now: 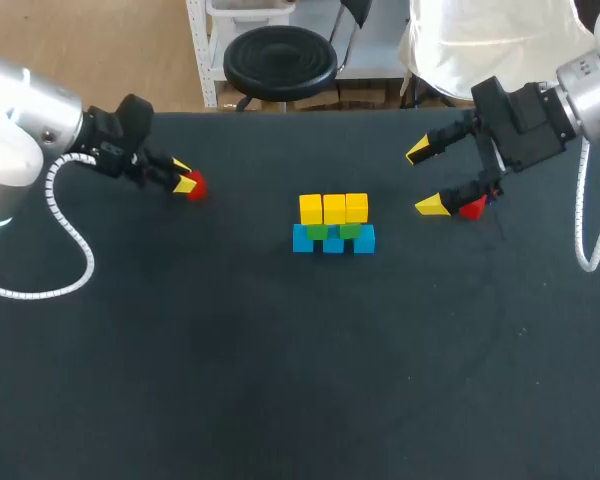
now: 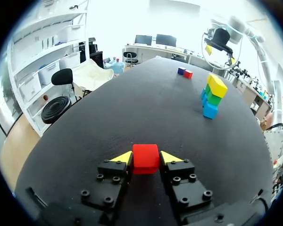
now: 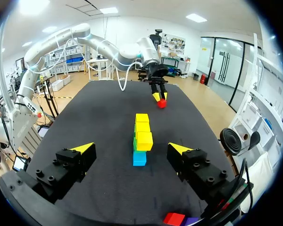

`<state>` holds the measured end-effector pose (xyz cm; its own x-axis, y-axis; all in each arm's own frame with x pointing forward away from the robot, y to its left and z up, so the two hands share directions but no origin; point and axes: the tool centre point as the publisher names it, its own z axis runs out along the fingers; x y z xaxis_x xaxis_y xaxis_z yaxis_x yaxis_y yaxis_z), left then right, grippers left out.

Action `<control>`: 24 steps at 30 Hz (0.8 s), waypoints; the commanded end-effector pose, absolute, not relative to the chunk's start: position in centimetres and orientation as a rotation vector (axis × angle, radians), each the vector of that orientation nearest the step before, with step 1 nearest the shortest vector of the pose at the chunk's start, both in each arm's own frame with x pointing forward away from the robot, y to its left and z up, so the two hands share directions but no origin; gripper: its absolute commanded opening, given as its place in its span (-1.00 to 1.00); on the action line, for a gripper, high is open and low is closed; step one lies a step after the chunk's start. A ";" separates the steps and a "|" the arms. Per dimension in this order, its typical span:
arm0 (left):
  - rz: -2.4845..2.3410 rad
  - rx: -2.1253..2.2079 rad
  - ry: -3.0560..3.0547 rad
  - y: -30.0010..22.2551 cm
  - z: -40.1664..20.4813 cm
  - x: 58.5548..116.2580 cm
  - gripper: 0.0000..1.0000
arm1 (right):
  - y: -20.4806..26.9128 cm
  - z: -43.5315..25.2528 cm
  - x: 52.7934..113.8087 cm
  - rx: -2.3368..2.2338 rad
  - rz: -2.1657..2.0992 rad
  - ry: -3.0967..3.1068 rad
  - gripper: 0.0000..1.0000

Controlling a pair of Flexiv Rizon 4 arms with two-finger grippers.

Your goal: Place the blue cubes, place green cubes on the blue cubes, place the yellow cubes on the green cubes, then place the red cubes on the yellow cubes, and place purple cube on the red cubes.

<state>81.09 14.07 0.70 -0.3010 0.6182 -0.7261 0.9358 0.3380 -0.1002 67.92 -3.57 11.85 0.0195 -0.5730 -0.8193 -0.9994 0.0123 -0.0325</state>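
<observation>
My left gripper (image 1: 185, 178) is at the upper left of the head view, low over the table (image 1: 230, 380). Its yellow tips pinch a red cube (image 2: 145, 158) from two sides, and the left wrist view shows that cube squarely between the fingers. I cannot tell whether it rests on the cloth or hangs just above it. My right gripper (image 1: 425, 178) is at the upper right of the head view, its fingers spread wide. Its lower tip is just beside a second red cube (image 1: 472, 208), which lies on the table. A purple cube (image 3: 192, 221) lies right beside that one, and in the right wrist view both sit under one of my right fingers. The stack stands a little above the middle of the head view, well apart from both grippers. Three blue cubes (image 1: 333, 243) stand in a row on the table. The green cubes (image 1: 317, 231) sit on them, two showing from above. Three yellow cubes (image 1: 333, 208) make a row on top of the green. In the right wrist view the stack stands ahead of my spread fingers, end on. My left gripper and its red cube are beyond it, at the far side of the table.
</observation>
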 end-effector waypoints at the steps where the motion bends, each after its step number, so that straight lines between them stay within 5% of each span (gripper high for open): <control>1: -0.761 1.387 1.995 13.9 1.0 80.6 -1.00 | -3.6 11.9 67.8 -1.636 0.817 1.630 1.00; 24: -0.809 1.645 1.834 8.3 9.0 75.7 -1.00 | -3.6 11.9 67.8 -1.636 0.817 1.630 1.00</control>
